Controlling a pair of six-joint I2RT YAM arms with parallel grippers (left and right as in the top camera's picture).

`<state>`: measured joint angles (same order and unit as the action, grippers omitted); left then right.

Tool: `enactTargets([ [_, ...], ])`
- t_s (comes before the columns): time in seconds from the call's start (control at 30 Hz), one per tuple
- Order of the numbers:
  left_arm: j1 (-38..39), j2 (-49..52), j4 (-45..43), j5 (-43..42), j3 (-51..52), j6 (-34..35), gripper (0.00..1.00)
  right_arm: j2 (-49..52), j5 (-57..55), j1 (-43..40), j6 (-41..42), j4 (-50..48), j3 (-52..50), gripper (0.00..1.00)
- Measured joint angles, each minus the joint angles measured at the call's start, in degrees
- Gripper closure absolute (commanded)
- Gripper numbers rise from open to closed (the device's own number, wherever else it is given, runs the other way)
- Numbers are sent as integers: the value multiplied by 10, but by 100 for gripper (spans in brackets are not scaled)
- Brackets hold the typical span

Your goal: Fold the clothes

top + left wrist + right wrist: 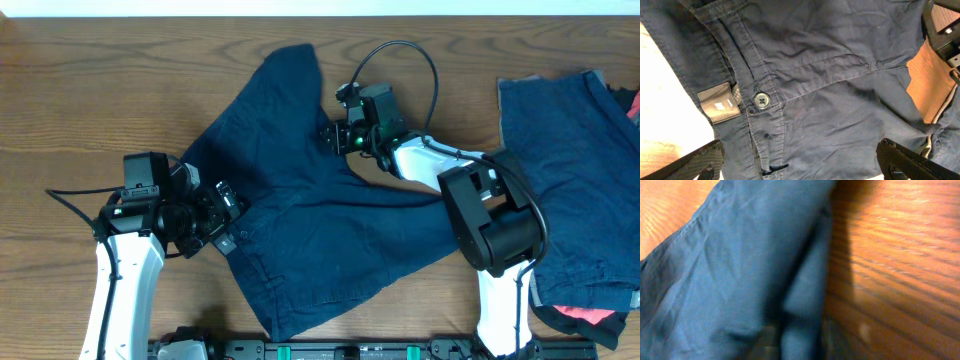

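Observation:
Dark navy shorts (310,230) lie spread across the middle of the table, one leg reaching to the far edge. My left gripper (228,212) is at their waistband on the left. In the left wrist view it (800,167) is open, its fingers wide apart over the cloth, near the button (761,100) and the pale tag (719,104). My right gripper (333,135) is at the inner edge of the far leg. In the blurred right wrist view it (801,339) looks shut on a fold of the shorts (740,265).
A pile of other clothes (570,170) lies at the right: navy cloth with a grey edge, and a red-pink piece (585,315) showing at its near corner. Bare wooden table (80,90) shows at the left and between shorts and pile.

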<state>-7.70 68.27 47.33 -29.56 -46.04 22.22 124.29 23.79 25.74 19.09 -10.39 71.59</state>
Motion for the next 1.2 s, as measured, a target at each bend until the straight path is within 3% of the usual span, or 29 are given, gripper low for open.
enactTargets([
  [0.17,0,0,0,0,0,0,2,0,28,1,2,28,13,99],
  [0.33,0,0,0,0,0,0,2,-20,-2,-17,2,163,48,99],
  [0.5,0,0,0,6,0,0,2,-120,-74,-36,-26,292,96,97],
  [0.67,0,0,0,13,0,0,2,-238,-109,-7,-63,386,162,70],
  [0.73,0,0,0,15,0,0,2,-261,-122,12,-77,433,172,57],
  [0.8,0,0,0,15,0,0,2,-259,-161,30,-82,477,170,34],
  [0.83,0,0,0,15,0,0,2,-249,-192,36,-81,497,167,31],
  [1.03,0,0,0,15,0,0,2,-169,-375,6,-32,592,134,28],
  [1.2,0,0,-10,15,0,-1,2,-170,-414,-72,21,662,133,21],
])
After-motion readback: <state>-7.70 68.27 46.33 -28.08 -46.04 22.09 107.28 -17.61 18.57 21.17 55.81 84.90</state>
